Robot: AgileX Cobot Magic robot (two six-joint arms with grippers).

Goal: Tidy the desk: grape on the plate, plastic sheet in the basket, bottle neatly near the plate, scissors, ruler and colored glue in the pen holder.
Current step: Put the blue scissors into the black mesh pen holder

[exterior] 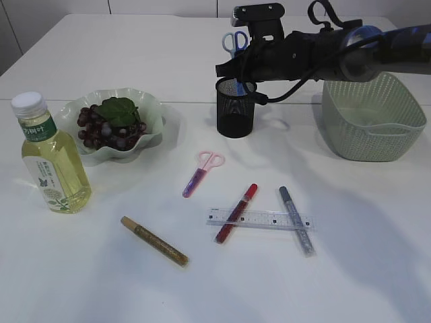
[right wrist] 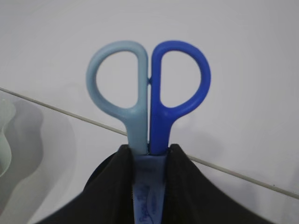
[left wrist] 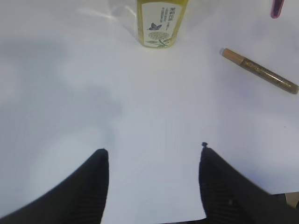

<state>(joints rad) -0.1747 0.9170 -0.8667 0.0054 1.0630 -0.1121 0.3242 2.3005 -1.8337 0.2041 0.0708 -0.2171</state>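
My right arm reaches in from the right edge, stretched nearly level across the far table, with its tool [exterior: 237, 75] poised right above the black mesh pen holder [exterior: 236, 111]. That right tool [right wrist: 149, 163] is opening around the blades of the blue scissors [right wrist: 149, 98], whose two handle loops stick up past the fingers; the blade tips point down into the holder. My left tool [left wrist: 154, 161] hangs well above bare table [left wrist: 140, 102] at the near left, its fingers spread well apart and holding nothing.

The grapes [exterior: 108, 128] lie on the green plate [exterior: 151, 111] at the far left, with the bottle [exterior: 52, 158] upright just left of it. Pink scissors [exterior: 202, 171], the clear ruler [exterior: 259, 219], and red [exterior: 237, 212], silver [exterior: 296, 219] and gold glue pens [exterior: 153, 240] lie on the near table. The green basket [exterior: 374, 118] stands at the far right.
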